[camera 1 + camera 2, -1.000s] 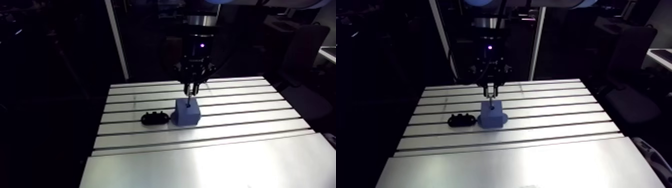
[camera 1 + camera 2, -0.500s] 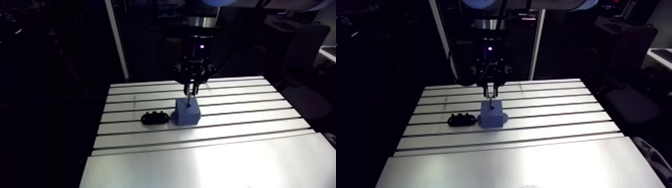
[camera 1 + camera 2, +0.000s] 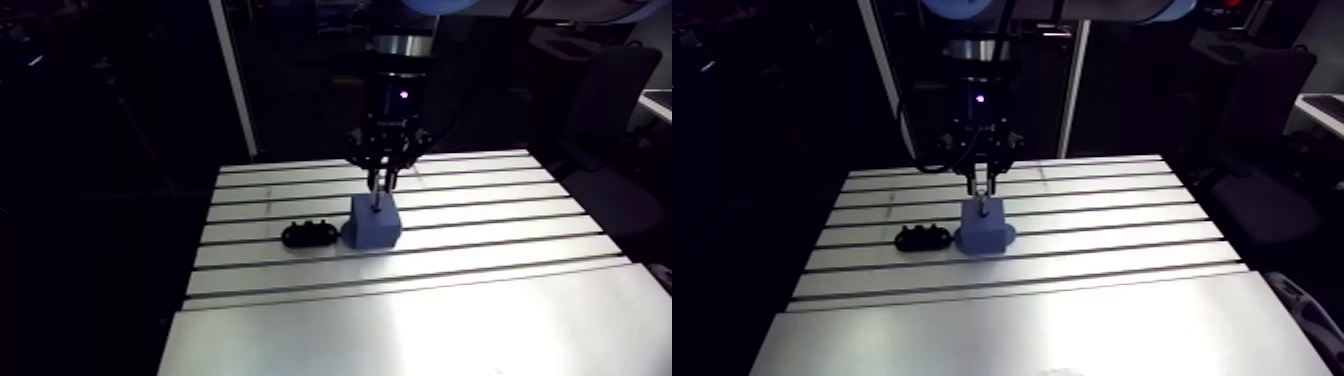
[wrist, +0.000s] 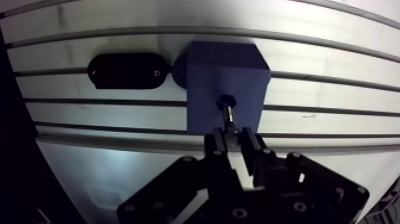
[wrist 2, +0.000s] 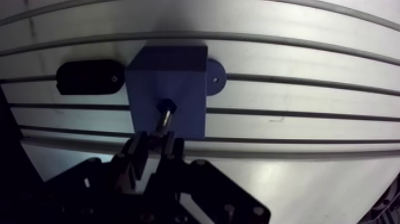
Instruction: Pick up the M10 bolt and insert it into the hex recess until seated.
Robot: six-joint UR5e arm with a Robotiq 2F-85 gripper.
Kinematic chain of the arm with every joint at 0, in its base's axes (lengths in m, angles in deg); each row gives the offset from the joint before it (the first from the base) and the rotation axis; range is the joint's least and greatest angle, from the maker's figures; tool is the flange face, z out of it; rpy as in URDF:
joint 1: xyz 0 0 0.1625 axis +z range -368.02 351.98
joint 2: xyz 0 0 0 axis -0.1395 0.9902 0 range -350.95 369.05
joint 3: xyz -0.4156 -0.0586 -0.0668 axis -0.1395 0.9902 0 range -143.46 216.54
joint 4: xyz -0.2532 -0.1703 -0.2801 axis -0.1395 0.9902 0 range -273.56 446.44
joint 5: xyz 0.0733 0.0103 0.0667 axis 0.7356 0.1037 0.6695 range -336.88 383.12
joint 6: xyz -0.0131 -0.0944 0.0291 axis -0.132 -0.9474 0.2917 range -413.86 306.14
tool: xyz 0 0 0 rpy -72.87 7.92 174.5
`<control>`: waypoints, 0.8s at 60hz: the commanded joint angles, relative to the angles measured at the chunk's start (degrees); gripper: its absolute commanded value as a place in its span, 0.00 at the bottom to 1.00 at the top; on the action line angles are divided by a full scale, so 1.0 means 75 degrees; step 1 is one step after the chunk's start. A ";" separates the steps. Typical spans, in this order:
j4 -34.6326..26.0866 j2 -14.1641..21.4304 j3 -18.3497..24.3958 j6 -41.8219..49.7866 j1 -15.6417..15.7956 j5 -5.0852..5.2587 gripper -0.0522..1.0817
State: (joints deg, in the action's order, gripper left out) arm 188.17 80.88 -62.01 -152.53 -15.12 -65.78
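Tool (image 4: 233,136) tight around M10 bolt (image 4: 227,116), head in hex recess (image 5: 165,103) of blue block (image 4: 208,65).

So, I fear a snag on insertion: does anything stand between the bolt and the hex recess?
Nothing visible does. The bolt, clamped in the gripper, has its lower end at the hex recess atop the blue block; the black oval part lies beside it, off that path.

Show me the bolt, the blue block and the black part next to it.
bolt (image 4: 227,113): wrist view, on its shaft.
blue block (image 4: 205,95): wrist view, on its top face.
black part (image 4: 126,70): wrist view, on its middle.
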 commanded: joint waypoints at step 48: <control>0.0047 -0.0034 -0.0003 0.0002 0.0009 -0.0002 0.79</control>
State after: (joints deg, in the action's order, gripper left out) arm 188.50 80.68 -62.13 -152.52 -15.07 -65.81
